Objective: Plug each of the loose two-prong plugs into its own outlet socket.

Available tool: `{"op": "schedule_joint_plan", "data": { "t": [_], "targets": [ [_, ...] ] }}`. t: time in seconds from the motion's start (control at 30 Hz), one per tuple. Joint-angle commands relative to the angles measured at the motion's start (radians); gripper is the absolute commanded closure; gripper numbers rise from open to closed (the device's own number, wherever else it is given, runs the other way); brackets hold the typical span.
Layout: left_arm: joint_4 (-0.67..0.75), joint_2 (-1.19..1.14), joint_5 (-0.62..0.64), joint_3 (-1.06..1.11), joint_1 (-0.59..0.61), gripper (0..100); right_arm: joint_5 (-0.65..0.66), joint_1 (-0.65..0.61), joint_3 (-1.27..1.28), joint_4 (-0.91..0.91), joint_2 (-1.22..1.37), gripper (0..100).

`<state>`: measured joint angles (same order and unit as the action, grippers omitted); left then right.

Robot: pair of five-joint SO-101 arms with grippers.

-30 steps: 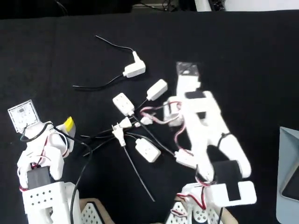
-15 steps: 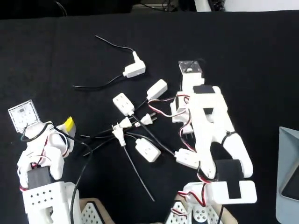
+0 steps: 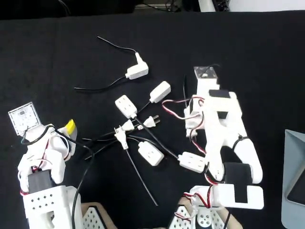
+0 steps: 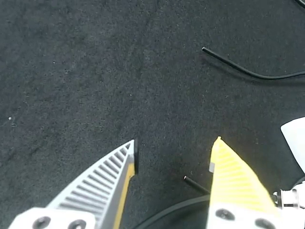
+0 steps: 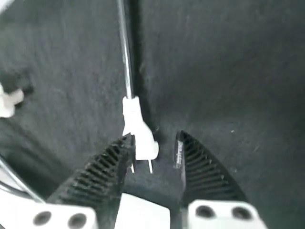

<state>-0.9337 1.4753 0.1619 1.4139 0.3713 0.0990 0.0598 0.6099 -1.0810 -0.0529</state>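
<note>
Swinging from the cable tangle in the middle of the high view toward the right, the right gripper point(image 5: 154, 137) has a white two-prong plug point(image 5: 138, 136) between its parted jaws. One finger touches it and the other stands clear, so it is not clamped. I judge that one plug is already seated. At lower left the left gripper point(image 4: 174, 143) hangs released over bare cloth. No writing is readable.

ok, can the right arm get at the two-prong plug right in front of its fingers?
Likely yes. The plug lies between the open fingers of the right gripper, close against one of them, prongs toward the wrist, and nothing covers it.
</note>
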Motion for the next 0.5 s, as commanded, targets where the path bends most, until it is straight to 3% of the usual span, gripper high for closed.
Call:
{"op": "schedule_joint_plan", "data": {
  "t": [0.0, 0.17, 0.47],
  "targets": [
    [0.021, 0.009, -0.008, -0.005, 0.010, 75, -0.003, -0.015, 0.022, 0.048, -0.002, 85.7],
    [0.020, 0.009, -0.008, -0.005, 0.010, 75, -0.005, -0.066, 0.090, 0.135, -0.002, 85.8],
    [0.021, 0.009, -0.008, -0.005, 0.010, 75, -0.046, -0.091, 0.087, 0.132, -0.002, 87.7]
  ]
}}
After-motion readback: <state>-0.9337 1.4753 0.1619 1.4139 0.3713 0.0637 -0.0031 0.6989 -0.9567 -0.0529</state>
